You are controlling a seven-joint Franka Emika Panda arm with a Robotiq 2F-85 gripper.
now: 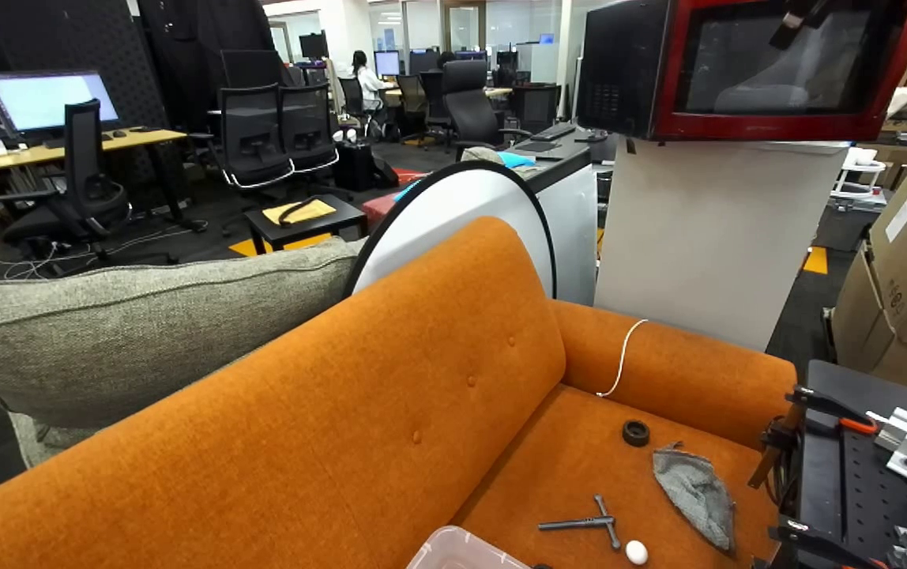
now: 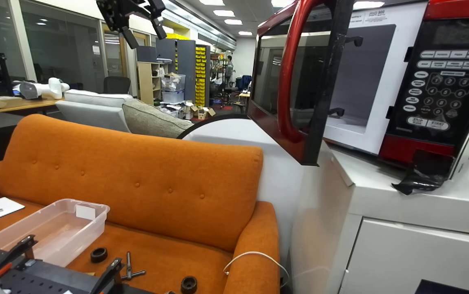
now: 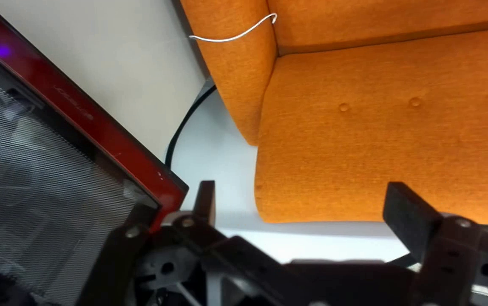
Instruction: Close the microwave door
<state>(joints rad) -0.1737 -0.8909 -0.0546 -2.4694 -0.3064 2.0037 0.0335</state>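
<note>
The microwave (image 1: pixel 619 71) (image 2: pixel 434 85) is red and black and stands on a white pedestal. Its red-framed door (image 1: pixel 769 126) (image 2: pixel 269 114) with dark glass stands swung open; the pale interior shows in an exterior view. The door's outer face also fills the left of the wrist view (image 3: pixel 99 131). My gripper (image 2: pixel 146 38) (image 3: pixel 303 199) is open and empty, on the outer side of the door. In the wrist view its left finger is close to the door's corner; I cannot tell if they touch. A dark shape over the glass in an exterior view may be the gripper or its reflection.
The white pedestal (image 1: pixel 714 237) (image 2: pixel 381 200) is beside the arm of the orange couch (image 1: pixel 461 332) (image 2: pixel 144 171) (image 3: pixel 375 140). A clear plastic bin (image 2: pixel 83 241), a T-shaped tool (image 1: pixel 592 521) and a grey cloth (image 1: pixel 694 490) lie on the couch. A white round panel (image 1: pixel 453 205) stands behind it.
</note>
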